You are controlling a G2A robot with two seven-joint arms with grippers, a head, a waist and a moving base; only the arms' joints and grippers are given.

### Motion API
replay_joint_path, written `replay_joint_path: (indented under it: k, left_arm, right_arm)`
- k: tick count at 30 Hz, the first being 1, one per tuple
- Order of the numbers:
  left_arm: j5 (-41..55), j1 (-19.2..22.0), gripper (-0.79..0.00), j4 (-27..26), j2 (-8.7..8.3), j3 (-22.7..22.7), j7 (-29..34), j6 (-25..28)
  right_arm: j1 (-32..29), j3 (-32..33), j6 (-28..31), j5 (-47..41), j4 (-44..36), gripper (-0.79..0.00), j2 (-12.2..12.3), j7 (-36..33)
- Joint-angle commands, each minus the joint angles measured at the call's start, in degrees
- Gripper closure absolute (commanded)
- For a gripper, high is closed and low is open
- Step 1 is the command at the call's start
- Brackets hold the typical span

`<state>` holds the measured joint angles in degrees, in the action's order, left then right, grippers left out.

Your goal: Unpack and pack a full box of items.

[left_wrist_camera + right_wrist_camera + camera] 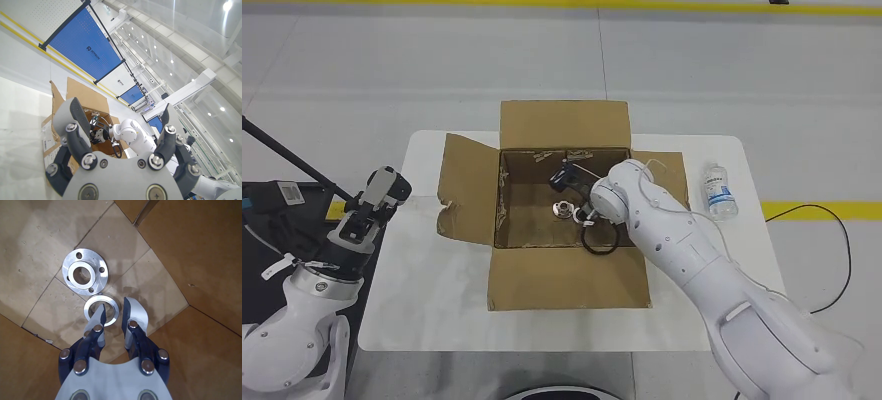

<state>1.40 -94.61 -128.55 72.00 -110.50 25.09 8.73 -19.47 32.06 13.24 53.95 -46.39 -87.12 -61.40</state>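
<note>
Left arm [302, 300]: folded, well apart from the box [564, 128], on its left side. Left gripper [122, 105]: tilted upward, jaws wide apart, holding nothing. Right arm [692, 260]: extended over the box's right flap, wrist angled down inside. Right gripper [114, 311]: near the box floor, fingers partly apart.

top: overhead, down on box [567, 278]; left wrist: upward, box far; right wrist: close inside box

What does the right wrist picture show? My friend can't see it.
The right gripper is down in a cardboard box, open, with one finger inside a small metal ring and the other outside it. A bigger metal flange with bolt holes lies flat on the box floor beside the ring.
</note>
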Motion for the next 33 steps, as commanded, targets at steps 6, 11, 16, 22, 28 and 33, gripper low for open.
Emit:
replay_joint_path:
  k: [6,11,16,22,28,33]
  left_arm:
    - [0.0,0.0,-0.785,0.0,0.00,0.0,0.0,0.0]
    - [0.0,0.0,-0.785,0.0,0.00,0.0,0.0,0.0]
    - [0.0,0.0,-0.785,0.0,0.00,0.0,0.0,0.0]
    - [0.0,0.0,-0.785,0.0,0.00,0.0,0.0,0.0]
    - [0.0,0.0,-0.785,0.0,0.00,0.0,0.0,0.0]
    - [0.0,0.0,-0.785,0.0,0.00,0.0,0.0,0.0]
  right_arm:
    - [0.9,-0.5,1.2,-0.2,3.1,-0.052,-1.3,0.1]
    - [1.5,-0.6,2.1,-0.4,5.2,-0.077,-2.1,-0.4]
    - [1.9,-0.7,2.7,-0.5,6.9,0.000,-2.8,-0.2]
    - [2.5,0.2,3.5,-0.7,6.9,0.000,-3.2,1.9]
    - [2.1,5.1,6.9,-3.8,4.9,0.000,-1.4,6.5]
    - [-0.3,11.7,11.8,-6.8,0.3,0.000,1.7,10.3]
